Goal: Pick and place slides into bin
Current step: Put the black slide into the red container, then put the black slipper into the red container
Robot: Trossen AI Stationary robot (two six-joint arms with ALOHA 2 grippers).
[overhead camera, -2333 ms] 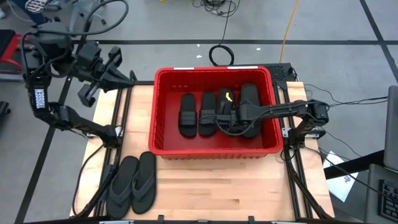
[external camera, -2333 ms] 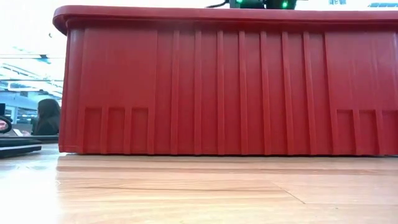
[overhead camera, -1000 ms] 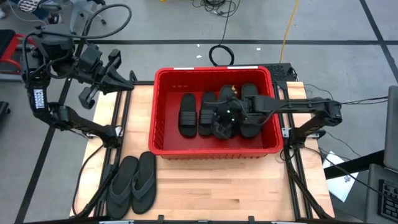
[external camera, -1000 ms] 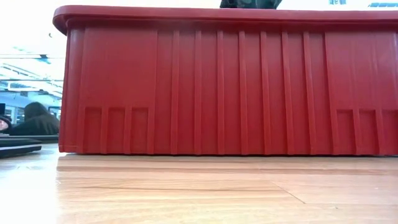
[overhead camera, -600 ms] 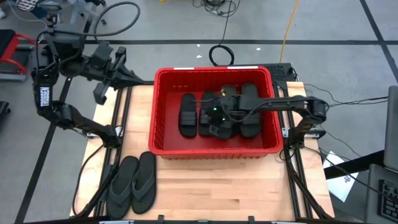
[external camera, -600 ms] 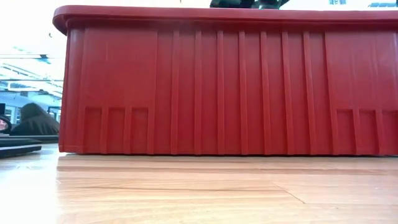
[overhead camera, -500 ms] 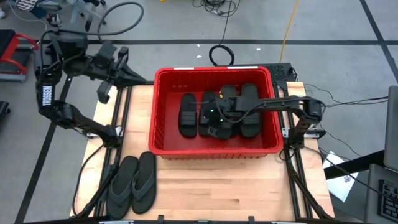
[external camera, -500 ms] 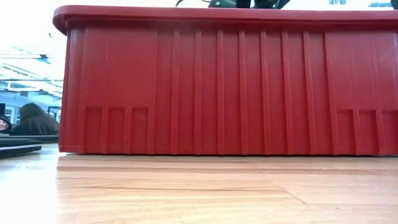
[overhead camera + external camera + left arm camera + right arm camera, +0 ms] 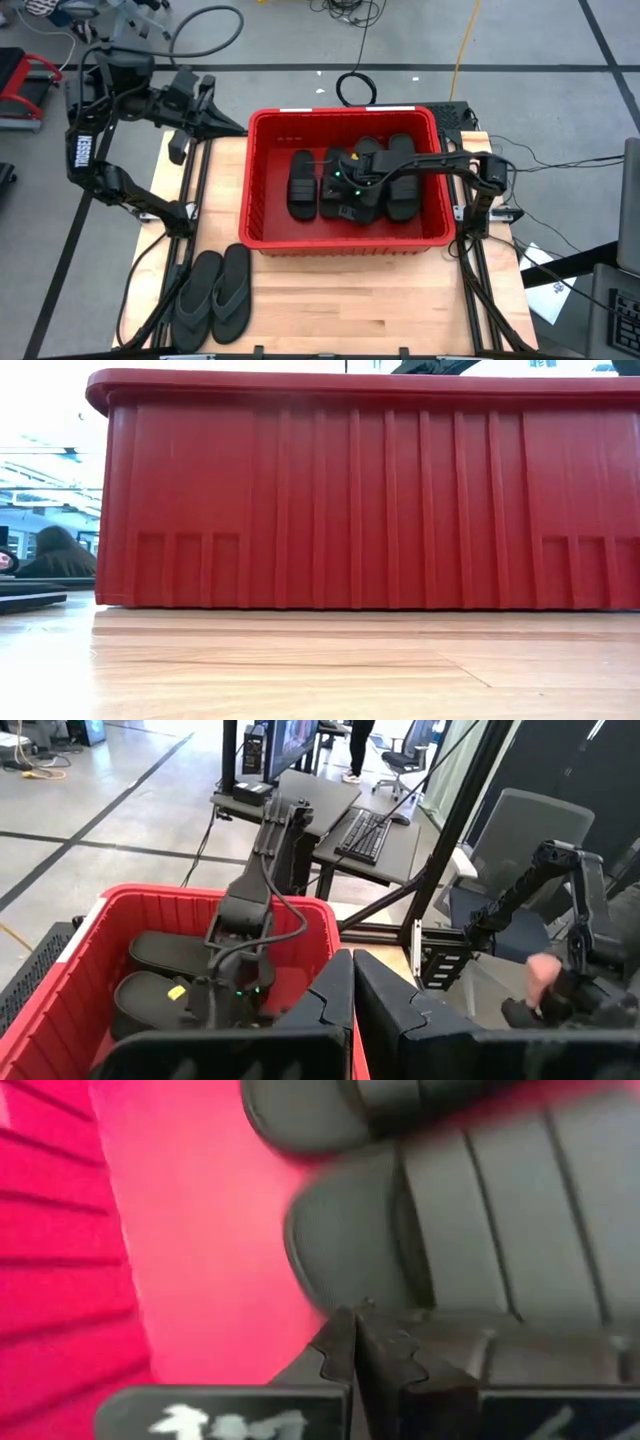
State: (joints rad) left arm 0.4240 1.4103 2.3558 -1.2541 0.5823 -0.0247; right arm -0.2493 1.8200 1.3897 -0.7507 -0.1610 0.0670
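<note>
We found the red bin (image 9: 262, 180) on the wooden table (image 9: 350, 300), toward its far side. Inside lay black band-strap slides (image 9: 302, 184) side by side along the floor; we could not count them exactly because the right arm covered part of them.

The right gripper (image 9: 347, 192) reached down into the bin from the right side, over the middle slides. In the right wrist view its fingers (image 9: 345, 1345) were pressed together with nothing between them, tips just above or against the ribbed band of a slide (image 9: 520, 1230); contact could not be settled, as that view was blurred.

The left gripper (image 9: 215, 118) hung in the air beyond the bin's far left corner, off the table edge. In the left wrist view its fingers (image 9: 335, 995) were together and empty, looking across the bin toward the right arm.

Two thong-strap slides (image 9: 213, 297) lay side by side, touching, on the table's near left corner, well apart from both grippers and outside the bin.

In the low view the bin wall (image 9: 370, 500) filled most of the frame; a person's head (image 9: 60, 550) showed at far left in the room behind.
</note>
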